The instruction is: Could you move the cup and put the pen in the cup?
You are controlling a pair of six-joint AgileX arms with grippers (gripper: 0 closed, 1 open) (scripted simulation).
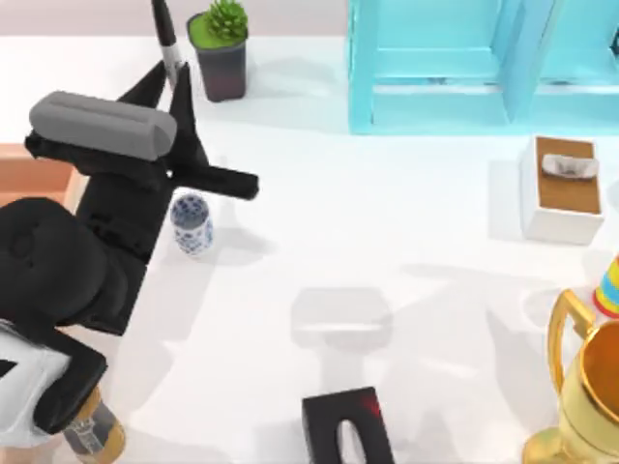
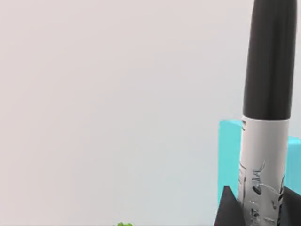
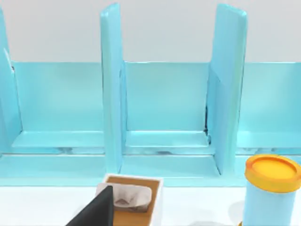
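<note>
The pen [image 1: 166,43] stands upright, black with a pale label band, held at its lower part by my left gripper [image 1: 169,83], which is shut on it near the table's back left. In the left wrist view the pen [image 2: 268,70] rises between the dark fingers [image 2: 225,209]. The cup [image 1: 191,224], small and white with blue dots, stands upright on the table just in front of that gripper, apart from it. My right gripper [image 1: 345,435] is parked open at the front right, out of the top view; one of its fingers [image 3: 96,209] shows in the right wrist view.
A dark plant pot [image 1: 221,53] stands right beside the held pen. A blue shelf [image 1: 464,58] spans the back right, a tissue box [image 1: 561,188] sits at the right, and a gold trophy [image 1: 585,396] is at the front right. A blue can with yellow lid [image 3: 273,193] stands before the shelf.
</note>
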